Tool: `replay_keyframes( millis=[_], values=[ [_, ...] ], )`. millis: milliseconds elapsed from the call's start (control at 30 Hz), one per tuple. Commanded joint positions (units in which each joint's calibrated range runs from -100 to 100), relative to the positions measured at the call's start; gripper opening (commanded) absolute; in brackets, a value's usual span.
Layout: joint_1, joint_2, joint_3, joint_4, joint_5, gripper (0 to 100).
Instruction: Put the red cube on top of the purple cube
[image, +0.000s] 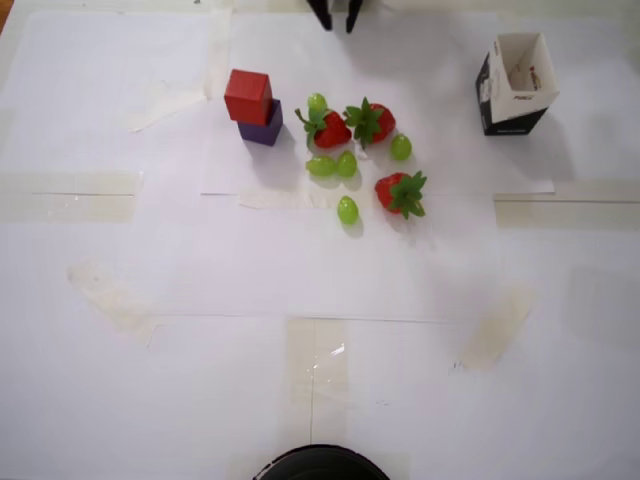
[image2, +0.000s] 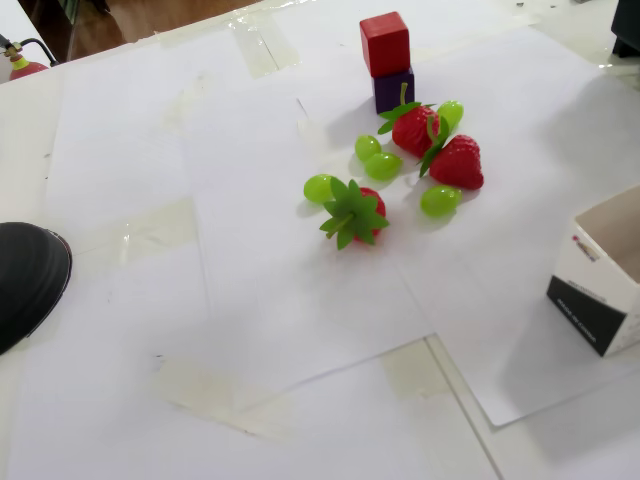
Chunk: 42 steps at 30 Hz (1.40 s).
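The red cube (image: 248, 96) sits on top of the purple cube (image: 262, 130) at the back left of the white paper in the overhead view. The stack also shows in the fixed view, red cube (image2: 385, 43) over purple cube (image2: 393, 90), upright and level. My gripper (image: 336, 18) shows only as two dark fingertips at the top edge of the overhead view. They stand apart and hold nothing, well to the right of the stack and clear of it. A dark part of the arm (image2: 628, 25) shows at the fixed view's top right corner.
Three strawberries (image: 328, 128) (image: 372, 122) (image: 402, 192) and several green grapes (image: 347, 209) lie just right of the stack. A black-and-white open carton (image: 515, 85) stands at the back right. A black round object (image: 320, 465) sits at the front edge.
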Motion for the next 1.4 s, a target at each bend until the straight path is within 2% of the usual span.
replay_keyframes(
  millis=[0,267,633,933,1367],
  values=[
    [0.13,-13.05,11.64,-7.13,1.95,0],
    [0.13,-23.02,25.0,-13.42,3.08,0],
    [0.13,-33.94,39.28,-13.09,3.13,0],
    [-0.02,-34.03,39.46,-7.54,3.81,0],
    [-3.4,-34.03,39.46,-7.21,2.93,0]
  ],
)
